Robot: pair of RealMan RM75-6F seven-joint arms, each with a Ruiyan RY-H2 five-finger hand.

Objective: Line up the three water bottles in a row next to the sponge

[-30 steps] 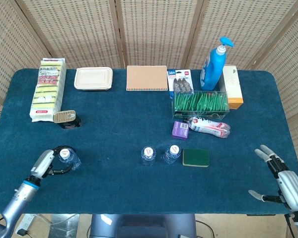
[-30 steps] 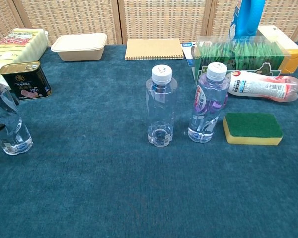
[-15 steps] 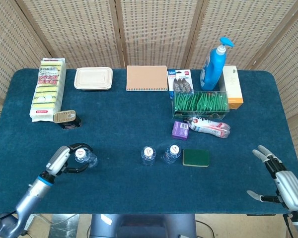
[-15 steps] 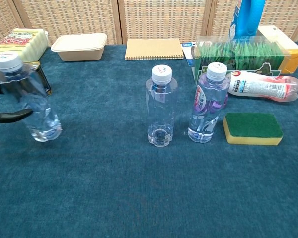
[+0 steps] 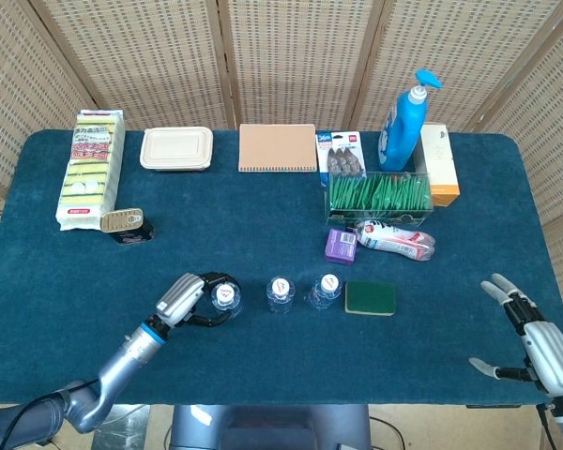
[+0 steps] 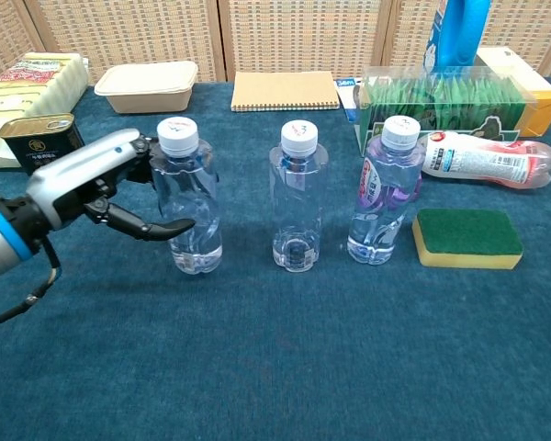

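- At the near edge, around four o'clock, the right hand (image 5: pixel 535 349) idles, fingers spread, holding nothing.
- At seven o'clock the left hand (image 6: pixel 106 188) clamps the third bottle (image 6: pixel 188 197), which has travelled in from the far left over the past second.
- It now stands upright just left of the middle bottle (image 6: pixel 298 197), then the bottle nearest the sponge (image 6: pixel 384 193), then the sponge (image 6: pixel 467 238).
- The row looks formed; only letting go seems left.

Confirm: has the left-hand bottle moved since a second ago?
Yes. The left hand has carried the bottle rightward, from near the table's left edge to just left of the middle bottle, in line with it and the sponge.
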